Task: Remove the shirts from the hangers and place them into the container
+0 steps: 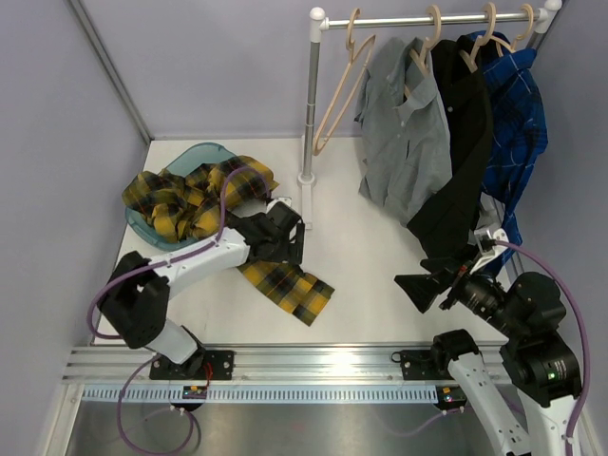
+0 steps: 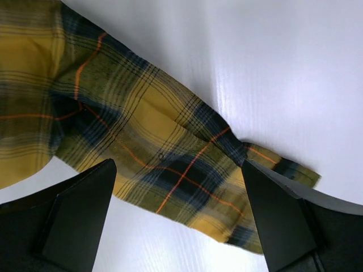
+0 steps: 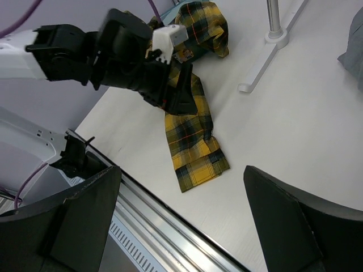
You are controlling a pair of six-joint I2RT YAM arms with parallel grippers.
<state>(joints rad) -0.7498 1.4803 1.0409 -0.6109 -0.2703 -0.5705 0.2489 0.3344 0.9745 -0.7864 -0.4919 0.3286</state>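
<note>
So roughly one shirt down, sort of: the yellow plaid shirt is bunched mostly in the teal container, but one sleeve trails out over the rim onto the desk. The left hand sits wide open right over that sleeve, gripping nothing. One empty hanger is on the rail, beside the grey shirt, black shirt and blue plaid shirt, all still hung. The right hand is open and empty too, near the black shirt's hem. Three to go, I'd say, plus tucking that sleeve.

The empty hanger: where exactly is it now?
Top view: the empty hanger hangs at the rail's left end, beside the post, left of the grey shirt.
</note>
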